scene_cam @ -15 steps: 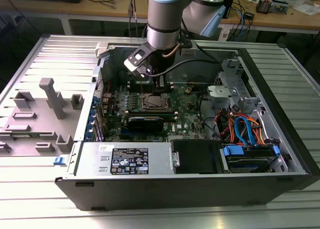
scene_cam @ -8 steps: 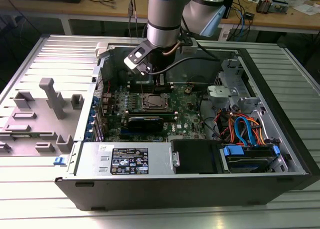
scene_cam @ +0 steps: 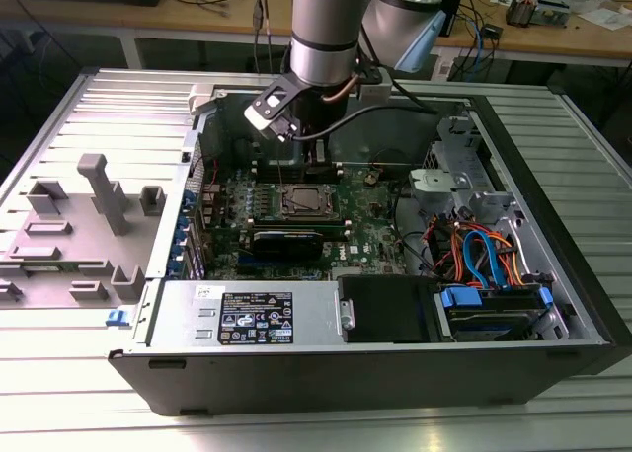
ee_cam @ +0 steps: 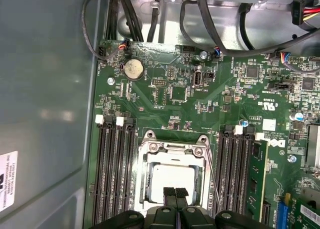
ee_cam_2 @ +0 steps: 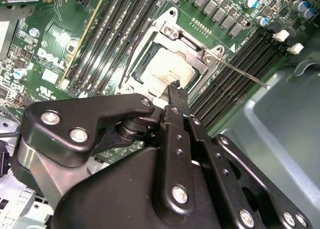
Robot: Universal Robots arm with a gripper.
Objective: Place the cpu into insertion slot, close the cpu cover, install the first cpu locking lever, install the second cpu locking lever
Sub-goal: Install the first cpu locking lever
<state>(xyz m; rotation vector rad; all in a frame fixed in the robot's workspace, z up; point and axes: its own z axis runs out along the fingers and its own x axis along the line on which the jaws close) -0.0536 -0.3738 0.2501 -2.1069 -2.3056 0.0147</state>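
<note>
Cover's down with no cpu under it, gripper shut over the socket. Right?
Wrong on the cpu: the first wrist view shows the cpu under the cpu cover, its silvery top filling the window. Cover down and gripper shut over it are right.

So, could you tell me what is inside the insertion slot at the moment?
The cpu lies in the insertion slot, its silvery top visible through the window of the cpu cover lying over it. The cover's frame hides the chip's edges, and the gripper blocks one side.
</note>
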